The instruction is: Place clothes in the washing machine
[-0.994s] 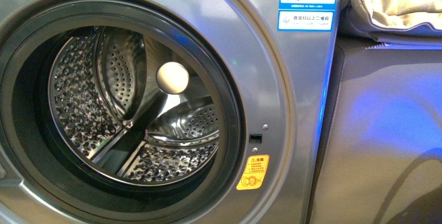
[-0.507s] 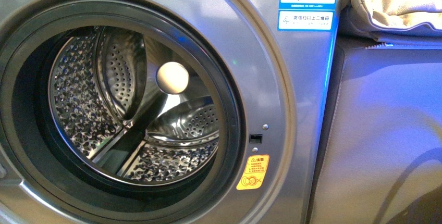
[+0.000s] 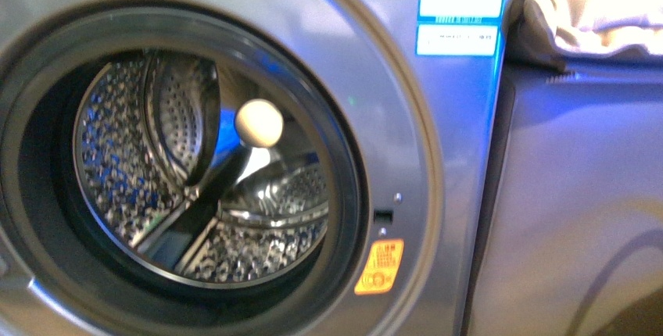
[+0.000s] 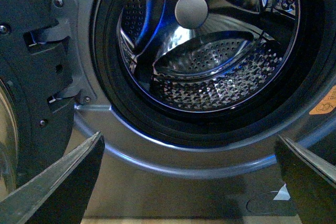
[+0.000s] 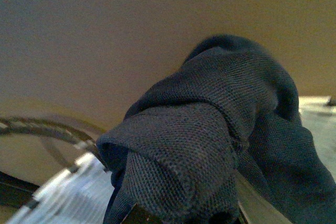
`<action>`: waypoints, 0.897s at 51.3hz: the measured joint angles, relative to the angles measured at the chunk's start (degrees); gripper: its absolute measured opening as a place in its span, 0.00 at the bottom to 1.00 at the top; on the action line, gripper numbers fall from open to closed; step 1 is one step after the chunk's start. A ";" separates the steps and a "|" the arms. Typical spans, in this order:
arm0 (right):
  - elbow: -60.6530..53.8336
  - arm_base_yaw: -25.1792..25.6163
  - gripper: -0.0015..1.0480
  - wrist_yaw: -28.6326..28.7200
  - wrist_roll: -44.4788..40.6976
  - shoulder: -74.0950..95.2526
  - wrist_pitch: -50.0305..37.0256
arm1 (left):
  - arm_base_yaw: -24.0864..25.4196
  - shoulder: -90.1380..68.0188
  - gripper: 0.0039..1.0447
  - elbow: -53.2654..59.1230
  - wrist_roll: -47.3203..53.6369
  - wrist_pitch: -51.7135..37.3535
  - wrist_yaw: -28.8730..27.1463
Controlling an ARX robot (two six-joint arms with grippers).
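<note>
The washing machine point(image 3: 391, 94) is a silver-grey front-loader that fills the front view, its porthole open onto the shiny perforated drum point(image 3: 125, 164). Neither arm shows in that view. In the left wrist view my left gripper point(image 4: 189, 182) is open and empty. Its dark fingers point(image 4: 63, 182) stand wide apart just in front of the lower porthole rim point(image 4: 173, 158), facing the drum point(image 4: 220, 77). In the right wrist view my right gripper point(image 5: 181, 217) is shut on the clothes point(image 5: 210, 129), a bunched dark navy knit that hides nearly all of the jaws.
A beige cushion point(image 3: 594, 8) lies on a grey-brown panel point(image 3: 578, 211) right of the machine. An orange sticker point(image 3: 379, 266) sits beside the porthole. The open door's hinge bracket point(image 4: 47, 72) is close to my left gripper. A cable point(image 5: 47, 129) runs behind the clothes.
The front view has shifted a little and gone blurry, with the machine sitting slightly lower in frame. Blue reflections now show in the drum.
</note>
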State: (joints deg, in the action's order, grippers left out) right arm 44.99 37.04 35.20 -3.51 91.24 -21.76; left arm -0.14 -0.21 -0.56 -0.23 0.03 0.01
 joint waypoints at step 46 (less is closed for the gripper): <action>50.88 -41.05 0.12 -12.17 1.64 -18.29 23.91 | 0.00 0.00 0.94 0.00 0.02 0.00 0.00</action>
State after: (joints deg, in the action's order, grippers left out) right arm 95.88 -4.01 23.03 -1.87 72.95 2.15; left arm -0.14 -0.21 -0.56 -0.21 0.03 0.01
